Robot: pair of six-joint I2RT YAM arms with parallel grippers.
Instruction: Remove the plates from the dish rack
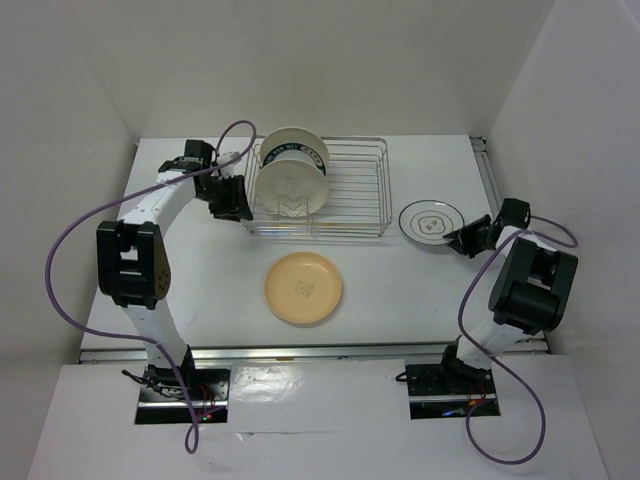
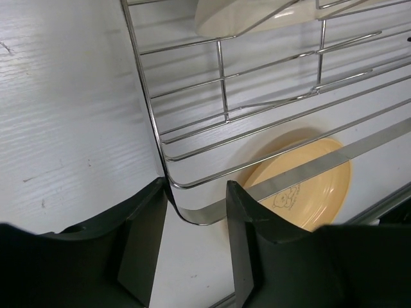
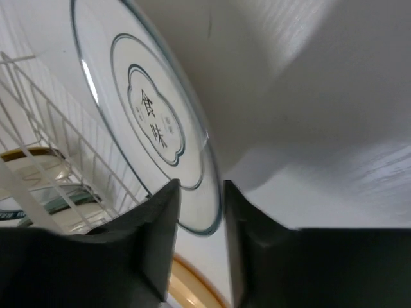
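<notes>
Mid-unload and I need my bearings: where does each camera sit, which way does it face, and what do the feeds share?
Top external: above and behind the bases, looking down on the table; left arm, right arm, dish rack, tan plate, dark-rimmed white plate all show.
Left wrist: on the left wrist, facing the rack's corner rail, framed between its own open jaws.
Right wrist: on the right wrist, facing the white plate's rim between its own jaws.
Shared: all three show the rack and tan plate.
</notes>
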